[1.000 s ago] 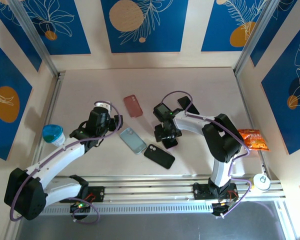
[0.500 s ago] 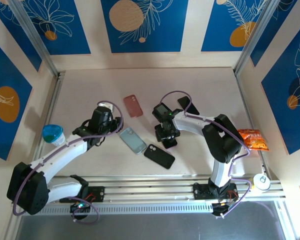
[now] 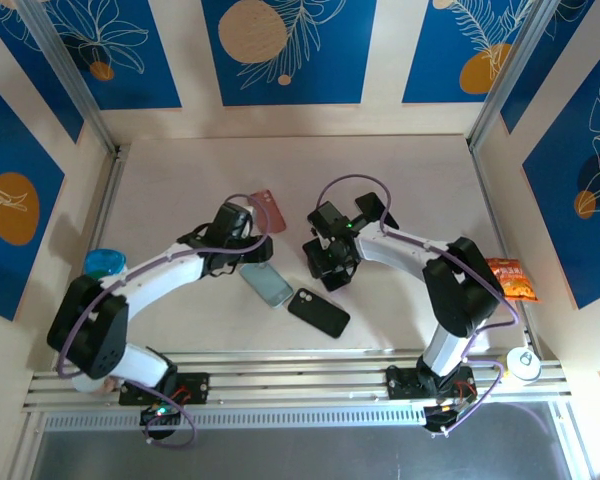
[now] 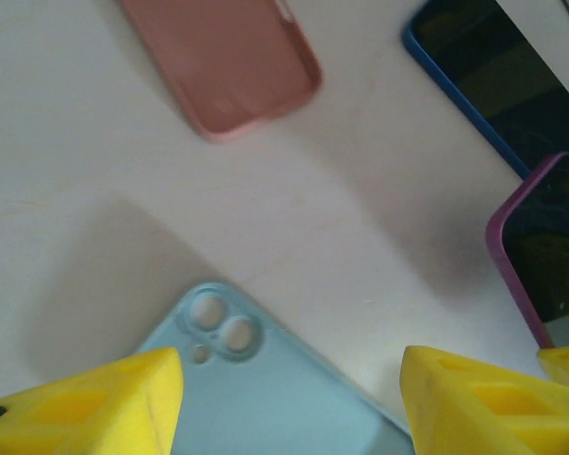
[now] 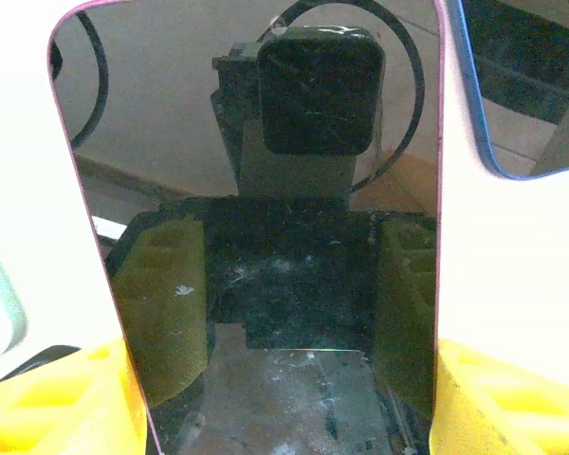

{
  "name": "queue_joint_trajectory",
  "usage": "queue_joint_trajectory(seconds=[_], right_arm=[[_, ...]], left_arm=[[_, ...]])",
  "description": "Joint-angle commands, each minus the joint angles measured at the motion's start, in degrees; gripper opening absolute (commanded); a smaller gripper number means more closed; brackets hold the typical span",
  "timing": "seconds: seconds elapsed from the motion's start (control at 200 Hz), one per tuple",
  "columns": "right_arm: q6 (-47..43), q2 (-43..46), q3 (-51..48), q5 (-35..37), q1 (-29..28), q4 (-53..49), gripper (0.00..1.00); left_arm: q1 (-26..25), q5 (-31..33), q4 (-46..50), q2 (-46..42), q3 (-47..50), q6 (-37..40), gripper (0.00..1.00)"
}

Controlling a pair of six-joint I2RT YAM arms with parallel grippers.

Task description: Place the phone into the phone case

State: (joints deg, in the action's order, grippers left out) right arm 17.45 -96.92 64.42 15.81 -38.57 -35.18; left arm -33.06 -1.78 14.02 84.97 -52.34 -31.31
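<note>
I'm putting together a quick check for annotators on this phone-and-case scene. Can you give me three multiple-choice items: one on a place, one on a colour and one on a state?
1. Where does the pink phone case lie relative to the light blue phone case?
A. Farther back on the table
B. Nearer the front edge
C. Stacked on it

2. What colour is the rim of the phone flanked by the fingers of the right gripper?
A. Green
B. Purple
C. White

3. How does that phone lie?
A. Screen down
B. Standing on its edge
C. Flat, screen up

Answers:
1 A: the top view shows it beyond the light blue one.
2 B: the right wrist view shows a purple edge.
3 C: its glass mirrors the gripper above it.
</note>
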Motion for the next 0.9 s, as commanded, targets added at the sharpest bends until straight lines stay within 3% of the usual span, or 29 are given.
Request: queue_joint_trajectory(seconds=[0.0, 0.275, 0.895], right_arm=[[-1.11, 2.73, 1.73, -4.34, -0.19, 0.29, 0.50], [0.14, 3.23, 2.09, -6.64, -1.14, 0.59, 0.49], [2.49, 3.98, 3.53, -8.78, -1.95, 1.54, 0.49]], left_arm=[[-1.07, -8.16, -1.99, 4.06, -3.10, -3.78, 0.63], [-1.99, -15.80, -11.30, 9.33, -4.25, -8.83, 0.64], [-3.17, -20.22, -18.08, 12.96, -2.87, -11.66, 0.52]])
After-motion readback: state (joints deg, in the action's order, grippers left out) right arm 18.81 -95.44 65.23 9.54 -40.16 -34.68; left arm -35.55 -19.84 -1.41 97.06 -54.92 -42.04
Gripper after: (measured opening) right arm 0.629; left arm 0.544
